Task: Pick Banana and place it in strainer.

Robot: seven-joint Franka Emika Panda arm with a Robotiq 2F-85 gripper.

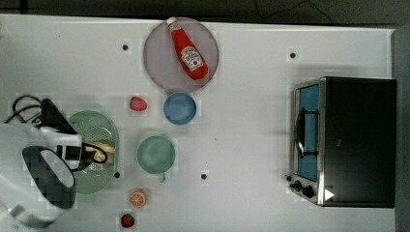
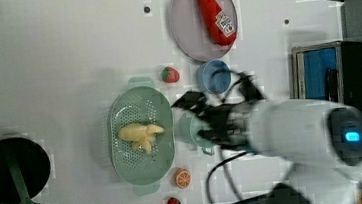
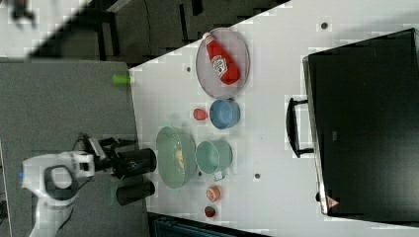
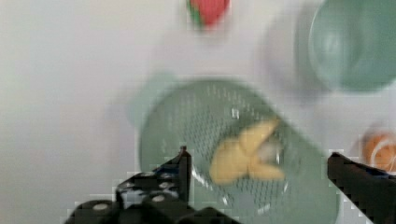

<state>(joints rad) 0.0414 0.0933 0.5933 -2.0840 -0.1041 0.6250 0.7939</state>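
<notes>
The banana (image 2: 139, 133) lies loose on the perforated bottom of the pale green strainer (image 2: 120, 113), near its middle. In the top view the banana (image 1: 102, 151) peeks out beside my arm, which covers part of the strainer (image 1: 94, 128). My gripper (image 4: 261, 172) hangs above the strainer (image 4: 154, 121) with its two fingers wide apart and nothing between them. The banana (image 4: 243, 156) rests below the gap, clear of both fingers. In the right view the banana (image 3: 179, 158) shows as a pale patch inside the strainer (image 3: 170, 143).
A green cup (image 1: 155, 153) stands right beside the strainer in the top view, with a blue bowl (image 1: 180, 108) and a strawberry (image 1: 138, 103) farther off. An orange slice (image 1: 138, 198) and another strawberry (image 1: 127, 220) lie nearby. A ketchup bottle (image 1: 189, 50) rests on a grey plate. A toaster oven (image 1: 348, 140) stands at the top view's right.
</notes>
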